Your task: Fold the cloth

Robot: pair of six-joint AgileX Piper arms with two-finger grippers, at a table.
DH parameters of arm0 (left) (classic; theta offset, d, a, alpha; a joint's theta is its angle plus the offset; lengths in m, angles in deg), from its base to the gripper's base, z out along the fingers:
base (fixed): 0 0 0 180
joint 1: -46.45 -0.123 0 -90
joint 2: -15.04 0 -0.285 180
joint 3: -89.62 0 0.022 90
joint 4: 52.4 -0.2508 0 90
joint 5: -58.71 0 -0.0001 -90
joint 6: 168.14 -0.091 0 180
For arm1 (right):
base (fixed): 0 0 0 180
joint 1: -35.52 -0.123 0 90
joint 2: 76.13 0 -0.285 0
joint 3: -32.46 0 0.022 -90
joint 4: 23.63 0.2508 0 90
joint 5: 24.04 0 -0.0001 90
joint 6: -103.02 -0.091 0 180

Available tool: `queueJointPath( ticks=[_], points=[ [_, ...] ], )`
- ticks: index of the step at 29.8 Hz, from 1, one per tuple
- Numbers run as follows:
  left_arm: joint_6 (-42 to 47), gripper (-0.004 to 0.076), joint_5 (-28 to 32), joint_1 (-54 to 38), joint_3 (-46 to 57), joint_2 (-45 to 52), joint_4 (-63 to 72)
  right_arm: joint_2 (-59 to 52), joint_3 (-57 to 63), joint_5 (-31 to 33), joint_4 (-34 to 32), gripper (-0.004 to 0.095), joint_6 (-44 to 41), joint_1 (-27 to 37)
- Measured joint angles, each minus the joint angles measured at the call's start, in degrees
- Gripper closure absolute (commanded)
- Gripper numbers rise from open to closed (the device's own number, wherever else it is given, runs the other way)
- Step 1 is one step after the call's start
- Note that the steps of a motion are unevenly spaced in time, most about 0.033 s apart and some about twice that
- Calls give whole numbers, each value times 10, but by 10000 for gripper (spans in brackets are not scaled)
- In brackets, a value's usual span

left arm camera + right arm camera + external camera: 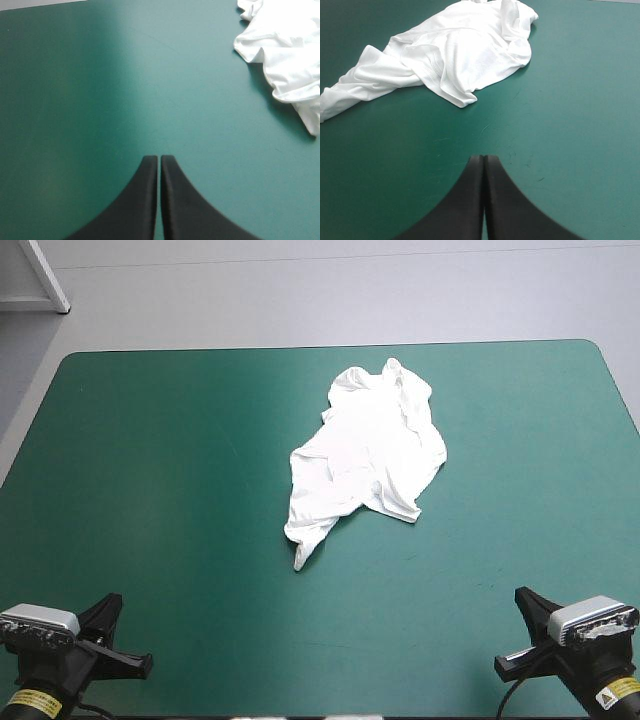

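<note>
Two grippers sit low at the table's near edge, one toward each near corner, both empty.

Left gripper (159, 159): black fingers (140, 200) pressed together, tips meeting in one point, nothing between them. Bare teal-green cover (170, 490) lies under it and straight ahead. The heap sits well ahead and off to this gripper's right, not touching it.

T-shirt (365, 450): a white crumpled heap on the cover, somewhat right of the table's middle. It lies long and slanted. The broad bunched end is toward the far edge but stops short of it. A narrow twisted tail points toward the near side and slightly left. A hemmed sleeve or corner juts out on its right flank. It is well apart from both grippers.

Right gripper (484, 159): fingers closed tip to tip, pinching nothing. The T-shirt is ahead and to this gripper's left. The jutting hemmed corner is the nearest part, with a stretch of bare cover between it and the fingertips.

Open room: the left half of the table is wide and bare. A broad bare band runs along the near edge between the grippers. A narrower strip separates the heap from the right edge.
</note>
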Motion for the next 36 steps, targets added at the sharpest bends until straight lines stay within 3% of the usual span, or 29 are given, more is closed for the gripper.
queueJointPath(
  ticks=[15,19,25,30,36],
  points=[
    [0,702,6,0,0,0,7,0,0,0,0,926,0,0],
    [1,599,15,0,-1,-14,36,0,0,0,0,926,0,0],
    [-20,304,42,0,-36,-100,95,0,0,0,0,926,0,0],
    [-76,296,59,0,-99,-214,197,0,0,0,0,926,0,0],
    [-261,296,24,0,-152,-374,391,0,0,0,0,926,0,0]
  ],
)
